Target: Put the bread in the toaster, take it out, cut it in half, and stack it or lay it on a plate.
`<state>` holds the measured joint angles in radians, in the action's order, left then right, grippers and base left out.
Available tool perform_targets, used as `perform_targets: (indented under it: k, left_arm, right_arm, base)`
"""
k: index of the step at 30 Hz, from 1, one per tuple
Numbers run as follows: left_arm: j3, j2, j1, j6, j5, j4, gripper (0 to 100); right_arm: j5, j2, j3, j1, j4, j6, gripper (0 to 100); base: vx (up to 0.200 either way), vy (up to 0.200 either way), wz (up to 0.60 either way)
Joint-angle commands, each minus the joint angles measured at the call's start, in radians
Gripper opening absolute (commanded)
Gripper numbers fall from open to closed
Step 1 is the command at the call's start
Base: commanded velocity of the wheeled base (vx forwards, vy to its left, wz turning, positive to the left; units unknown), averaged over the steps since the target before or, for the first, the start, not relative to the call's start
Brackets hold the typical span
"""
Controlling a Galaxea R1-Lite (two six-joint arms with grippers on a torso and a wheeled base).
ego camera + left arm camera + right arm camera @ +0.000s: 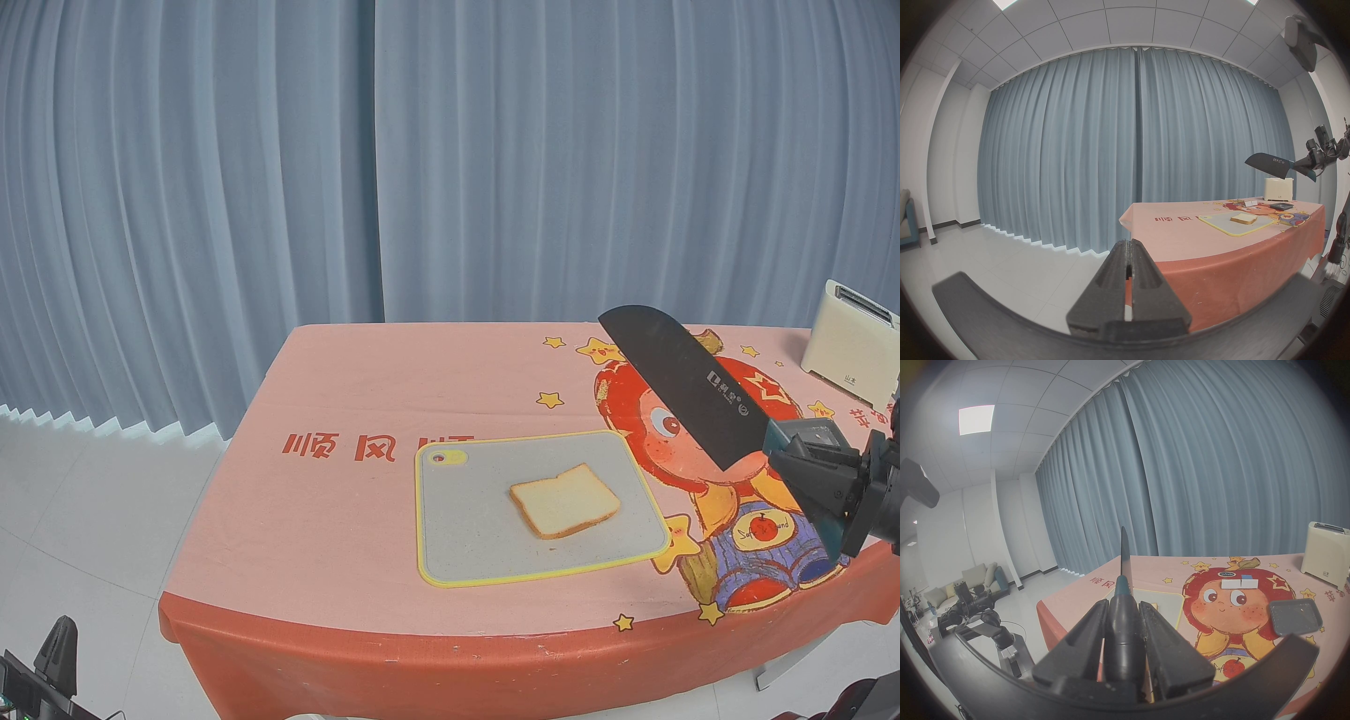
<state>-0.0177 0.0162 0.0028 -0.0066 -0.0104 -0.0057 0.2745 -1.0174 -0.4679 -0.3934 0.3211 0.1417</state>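
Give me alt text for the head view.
The right end effector holds a black knife raised to the right of a bread slice on a grey board on a pink table. A white toaster stands far right.

The cutting board is lying near the table's front edge, the bread resting on its right half. The toaster is standing at the far right corner, the tray lying before it. The knife, in the right gripper, is hanging above the right side.
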Motion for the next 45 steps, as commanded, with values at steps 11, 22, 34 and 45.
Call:
perform_targets:
  k: [11, 22, 34, 45]
  left_arm:
    - [0.018, -0.016, 0.000, -0.001, 0.000, -0.005, 0]
    - [0.018, -0.016, 0.000, 0.002, 0.003, -0.007, 0]
    - [0.018, -0.016, 0.000, 0.004, 0.003, -0.007, 0]
    - [0.018, -0.016, 0.000, 0.005, 0.003, -0.007, 0]
  right_arm:
    - [0.048, -0.041, 0.035, -0.007, -0.013, -0.002, 0]
    - [0.055, -0.053, 0.055, -0.015, -0.002, -0.042, 0]
    - [0.060, -0.075, 0.023, -0.016, 0.003, -0.042, 0]
    - [0.048, -0.326, -0.026, -0.081, 0.223, -0.040, 0]
  base:
    - [0.000, 0.000, 0.00]
    - [0.000, 0.000, 0.00]
    - [0.000, 0.000, 0.00]
    - [0.000, 0.000, 0.00]
